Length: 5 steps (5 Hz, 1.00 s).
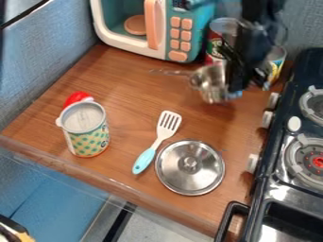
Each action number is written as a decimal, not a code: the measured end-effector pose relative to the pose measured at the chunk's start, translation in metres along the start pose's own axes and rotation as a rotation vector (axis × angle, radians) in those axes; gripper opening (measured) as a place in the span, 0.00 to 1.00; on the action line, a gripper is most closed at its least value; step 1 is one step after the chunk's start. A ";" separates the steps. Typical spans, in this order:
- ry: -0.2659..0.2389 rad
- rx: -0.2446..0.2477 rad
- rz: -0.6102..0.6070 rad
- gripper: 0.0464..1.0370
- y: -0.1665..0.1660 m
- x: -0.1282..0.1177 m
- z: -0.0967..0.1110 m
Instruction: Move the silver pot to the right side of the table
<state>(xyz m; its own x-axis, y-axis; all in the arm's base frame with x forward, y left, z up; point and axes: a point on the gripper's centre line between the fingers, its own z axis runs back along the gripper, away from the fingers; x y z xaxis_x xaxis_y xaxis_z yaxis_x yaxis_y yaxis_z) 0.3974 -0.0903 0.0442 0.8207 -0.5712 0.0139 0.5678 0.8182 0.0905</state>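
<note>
Nearest, the steel lid lies flat, the gas stove off to its right. Farther back, here's the silver pot, tipped, right of centre, just left of the black gripper, fingers apparently pinched narrow on its right side. Long axis runs left to right, handle pointing left; going right, that handle should trail.
</note>
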 end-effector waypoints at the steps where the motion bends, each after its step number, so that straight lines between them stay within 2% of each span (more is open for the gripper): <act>1: 0.039 0.033 0.000 0.02 -0.004 0.000 -0.015; 2: 0.062 0.038 0.024 0.02 0.000 -0.008 -0.026; 3: 0.085 0.022 0.046 0.05 0.005 -0.016 -0.036; 4: 0.094 -0.008 0.069 0.22 0.003 -0.021 -0.041; 5: 0.073 -0.014 0.091 0.48 0.002 -0.020 -0.022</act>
<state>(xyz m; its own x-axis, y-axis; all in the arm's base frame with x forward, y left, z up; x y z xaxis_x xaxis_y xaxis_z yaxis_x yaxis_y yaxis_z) 0.3833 -0.0752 0.0221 0.8710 -0.4887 -0.0509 0.4913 0.8675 0.0781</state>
